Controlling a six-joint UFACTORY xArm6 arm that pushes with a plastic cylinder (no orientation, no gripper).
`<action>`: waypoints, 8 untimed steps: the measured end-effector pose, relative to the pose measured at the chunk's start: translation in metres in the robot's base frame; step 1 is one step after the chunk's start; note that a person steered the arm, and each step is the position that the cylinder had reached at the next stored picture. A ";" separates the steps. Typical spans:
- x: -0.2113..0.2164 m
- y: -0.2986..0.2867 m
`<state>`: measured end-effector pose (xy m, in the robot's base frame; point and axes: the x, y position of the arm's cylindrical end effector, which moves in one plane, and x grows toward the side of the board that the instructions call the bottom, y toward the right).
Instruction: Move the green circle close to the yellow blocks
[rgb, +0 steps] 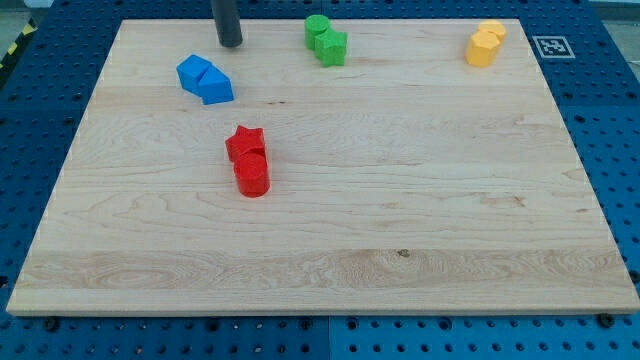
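Observation:
The green circle (317, 28) stands near the board's top edge, touching a green star-like block (332, 47) just below and right of it. Two yellow blocks (485, 44) sit together at the top right corner; their shapes are hard to make out. My tip (230, 43) is at the top of the board, left of the green circle by some way and up-right of the blue blocks. It touches no block.
Two blue blocks (205, 79) lie together at the upper left. A red star (245, 143) and a red cylinder (252, 174) touch each other left of the middle. The wooden board (400, 220) lies on a blue pegboard table.

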<state>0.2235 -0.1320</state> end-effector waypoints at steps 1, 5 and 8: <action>-0.001 0.000; -0.001 0.142; -0.001 0.169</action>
<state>0.2225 0.0371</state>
